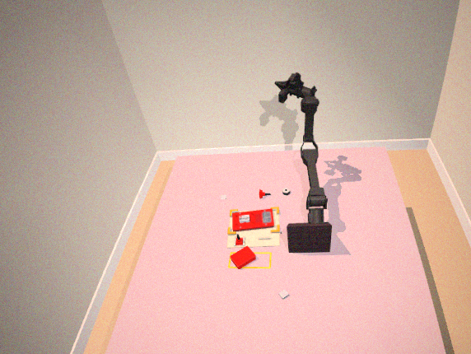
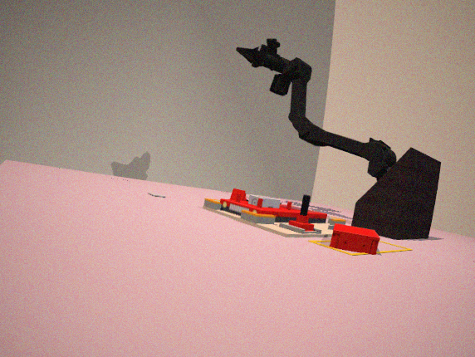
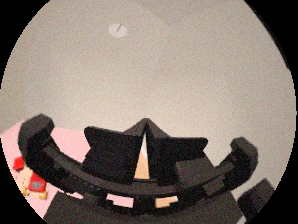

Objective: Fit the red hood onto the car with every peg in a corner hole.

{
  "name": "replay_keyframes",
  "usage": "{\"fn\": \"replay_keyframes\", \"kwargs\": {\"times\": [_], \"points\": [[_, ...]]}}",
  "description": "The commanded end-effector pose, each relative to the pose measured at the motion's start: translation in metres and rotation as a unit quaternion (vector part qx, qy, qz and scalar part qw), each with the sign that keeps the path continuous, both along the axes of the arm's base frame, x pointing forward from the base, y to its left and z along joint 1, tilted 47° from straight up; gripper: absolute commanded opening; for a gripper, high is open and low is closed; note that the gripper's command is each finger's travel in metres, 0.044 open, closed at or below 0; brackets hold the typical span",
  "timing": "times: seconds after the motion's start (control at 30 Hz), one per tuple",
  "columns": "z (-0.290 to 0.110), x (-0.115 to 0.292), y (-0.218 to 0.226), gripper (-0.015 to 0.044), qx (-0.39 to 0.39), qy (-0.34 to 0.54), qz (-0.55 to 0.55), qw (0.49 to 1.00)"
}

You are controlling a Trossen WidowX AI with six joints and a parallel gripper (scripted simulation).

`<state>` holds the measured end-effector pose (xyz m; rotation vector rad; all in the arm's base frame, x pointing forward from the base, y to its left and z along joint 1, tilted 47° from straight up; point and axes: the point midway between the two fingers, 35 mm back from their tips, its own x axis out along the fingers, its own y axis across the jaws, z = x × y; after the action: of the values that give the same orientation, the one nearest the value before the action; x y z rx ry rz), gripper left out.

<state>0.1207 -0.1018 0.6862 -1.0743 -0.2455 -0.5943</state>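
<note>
The red hood [image 1: 242,257] [image 2: 355,238] lies on the table, half inside a yellow marked rectangle [image 1: 263,267] [image 2: 399,248]. Behind it the red car chassis [image 1: 252,221] [image 2: 270,208] sits in a cream jig [image 1: 259,239] [image 2: 286,230] with orange corner blocks, a grey engine block [image 2: 266,202] on its deck. My gripper [image 1: 281,86] [image 2: 242,51] [image 3: 145,120] is shut and empty, raised high above the table and far from the hood, pointing toward the wall. The wrist view shows mostly wall, with the closed fingertips together.
A red stand with a black post [image 1: 238,239] [image 2: 304,213] sits on the jig's front. A red-and-black small part [image 1: 263,193] and a white wheel-like ring [image 1: 286,191] lie behind the jig. Small grey squares [image 1: 283,294] [image 1: 223,197] lie on the pink mat. The arm's dark base [image 1: 309,237] [image 2: 399,199] stands right of the jig.
</note>
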Motion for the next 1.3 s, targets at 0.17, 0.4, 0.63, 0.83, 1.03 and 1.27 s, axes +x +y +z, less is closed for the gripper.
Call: {"fn": "replay_keyframes", "kwargs": {"times": [0.17, 0.4, 0.63, 0.83, 1.03, 1.27], "points": [[0.010, -0.002, 0.032, 0.0157, -0.096, 0.012, -0.041, 0.994], [0.019, -0.002, 0.080, 0.0341, -0.244, 0.029, -0.134, 0.960], [0.021, 0.005, 0.119, 0.0440, -0.349, 0.047, -0.191, 0.916], [0.017, 0.023, 0.173, 0.0440, -0.479, 0.070, -0.262, 0.835], [0.002, 0.054, 0.229, 0.0440, -0.609, 0.098, -0.322, 0.718], [-0.033, 0.099, 0.295, 0.0440, -0.749, 0.124, -0.364, 0.539]]}}
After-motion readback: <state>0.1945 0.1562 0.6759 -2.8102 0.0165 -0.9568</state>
